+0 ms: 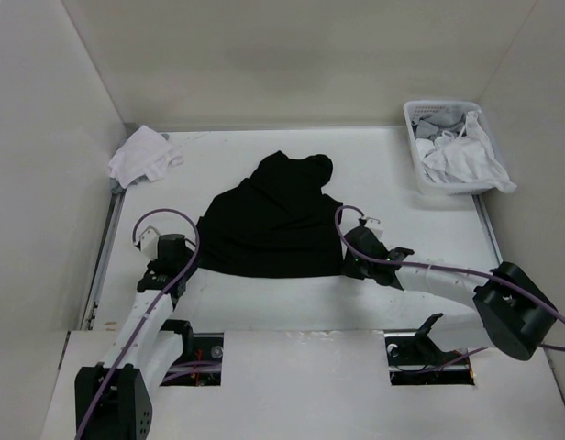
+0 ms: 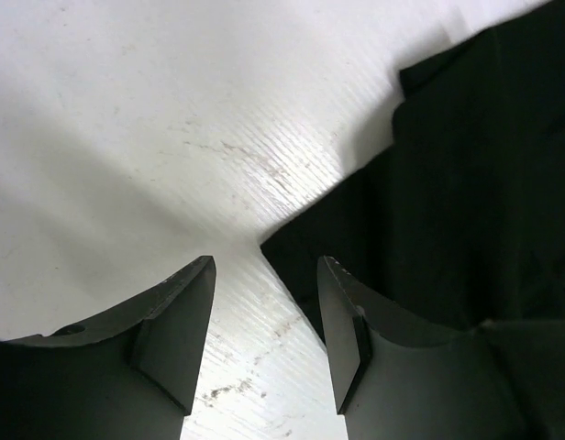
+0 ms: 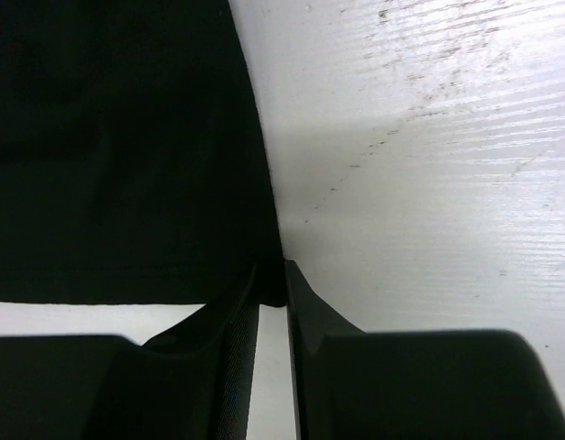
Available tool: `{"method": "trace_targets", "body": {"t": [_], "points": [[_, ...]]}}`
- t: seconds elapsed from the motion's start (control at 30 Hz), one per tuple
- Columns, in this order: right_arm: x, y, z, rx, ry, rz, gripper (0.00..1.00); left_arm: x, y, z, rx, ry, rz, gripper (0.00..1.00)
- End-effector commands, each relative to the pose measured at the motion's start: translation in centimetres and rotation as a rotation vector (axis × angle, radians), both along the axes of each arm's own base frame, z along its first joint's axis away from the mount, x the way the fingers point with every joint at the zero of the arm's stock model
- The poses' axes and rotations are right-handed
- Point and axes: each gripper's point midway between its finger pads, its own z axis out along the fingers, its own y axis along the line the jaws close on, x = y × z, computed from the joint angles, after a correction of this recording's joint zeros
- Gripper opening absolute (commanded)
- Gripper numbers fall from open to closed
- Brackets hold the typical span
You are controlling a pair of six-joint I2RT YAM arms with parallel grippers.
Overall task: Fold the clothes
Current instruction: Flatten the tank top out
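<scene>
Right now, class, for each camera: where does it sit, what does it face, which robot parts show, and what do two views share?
Top external: above, behind the bases, looking down on white table, plain black cloth T-shirt, left arm, right arm.
Left wrist: on that arm, facing a T-shirt corner just beyond the open left gripper.
Right wrist: on the right arm, facing the hem corner; right gripper fingers nearly together.
Shared: both wrists see T-shirt edge on table.

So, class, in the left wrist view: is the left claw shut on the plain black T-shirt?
No: the left claw stands open, with bare white table between its jaws and the corner of the black T-shirt ungripped.
</scene>
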Motion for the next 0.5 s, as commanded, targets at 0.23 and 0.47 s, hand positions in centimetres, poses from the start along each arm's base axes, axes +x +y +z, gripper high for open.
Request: {"method": "trace_targets", "body": {"t": [0.23, 0.47], "points": [[0.7, 0.4, 0.7, 0.069, -0.034, 0.001, 0.01, 0.9, -0.2, 0.0, -0.037, -0.013, -0.006, 0.47], [1.4, -2.0, 1.7, 0.098, -0.079, -0.061, 0.0, 1.2, -1.1, -0.5, -0.062, -0.01, -0.05, 0.42]]}}
